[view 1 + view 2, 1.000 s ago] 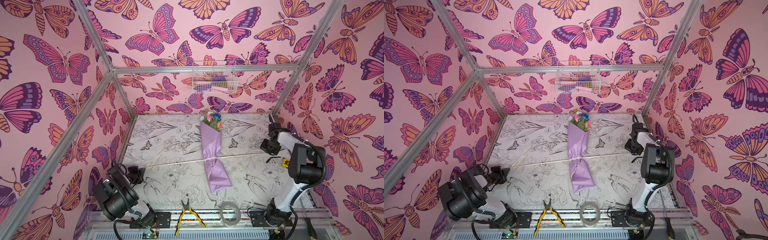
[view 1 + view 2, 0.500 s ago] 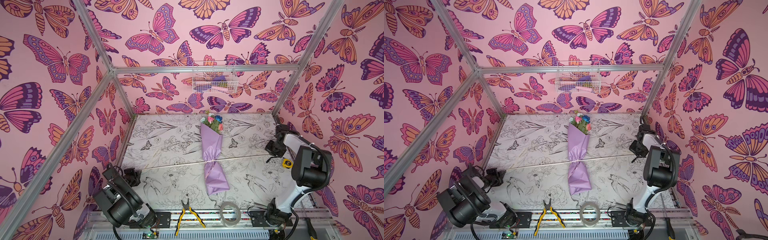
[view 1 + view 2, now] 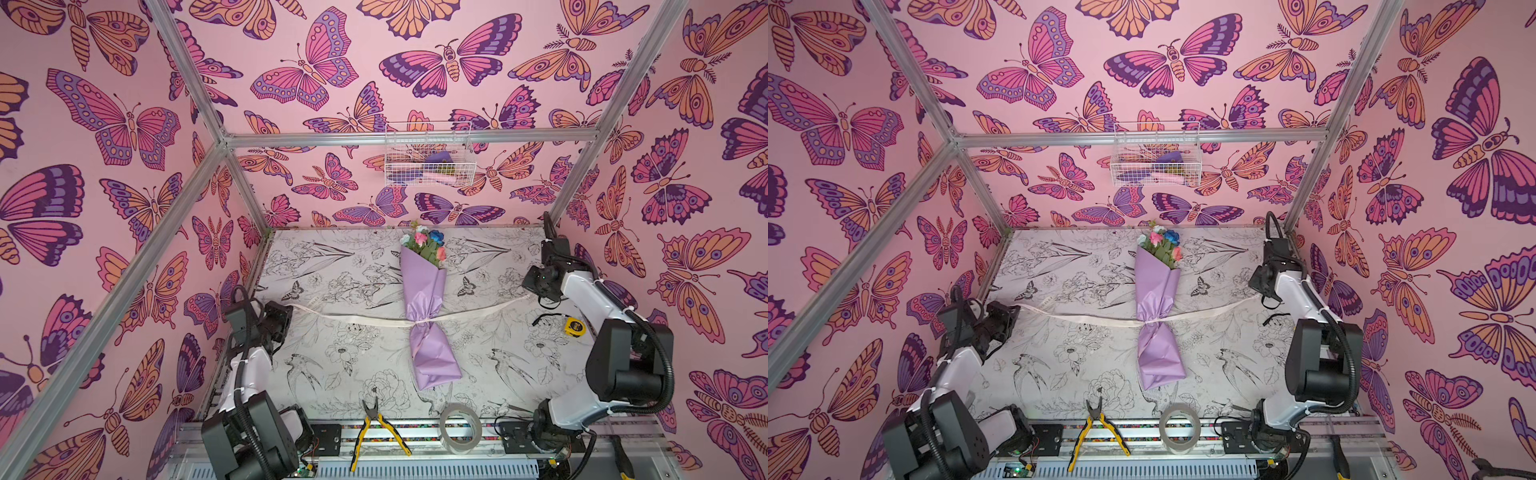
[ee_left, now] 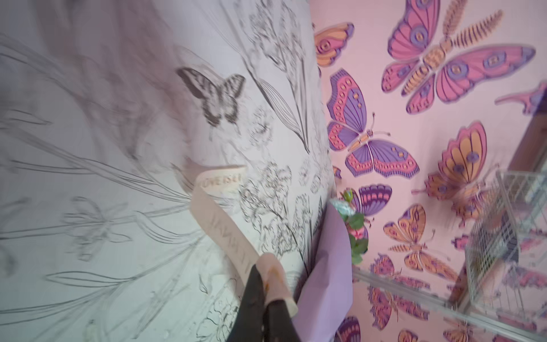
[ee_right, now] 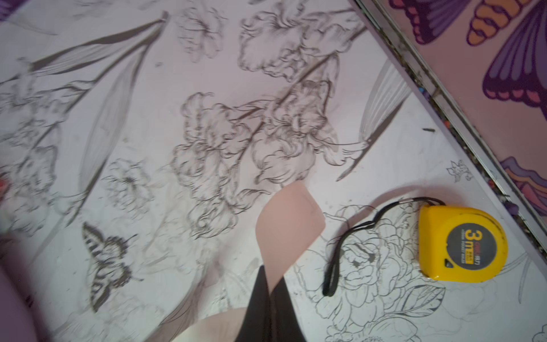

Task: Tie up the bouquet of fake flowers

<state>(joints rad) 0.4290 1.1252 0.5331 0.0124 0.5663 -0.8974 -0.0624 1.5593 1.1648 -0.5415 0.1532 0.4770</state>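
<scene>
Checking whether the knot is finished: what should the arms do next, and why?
Probably bring both ends of the ribbon back toward the middle and cross them for a second knot. The left gripper and right gripper are each shut on one end, stretched out to either side, and the ribbon already pinches the bouquet tight at its waist.

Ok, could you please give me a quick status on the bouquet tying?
Shut on the ribbon ends: left gripper, right gripper. Ribbon stretched, cinched round the bouquet. Yellow tape measure beside the right gripper, off the ribbon.
</scene>
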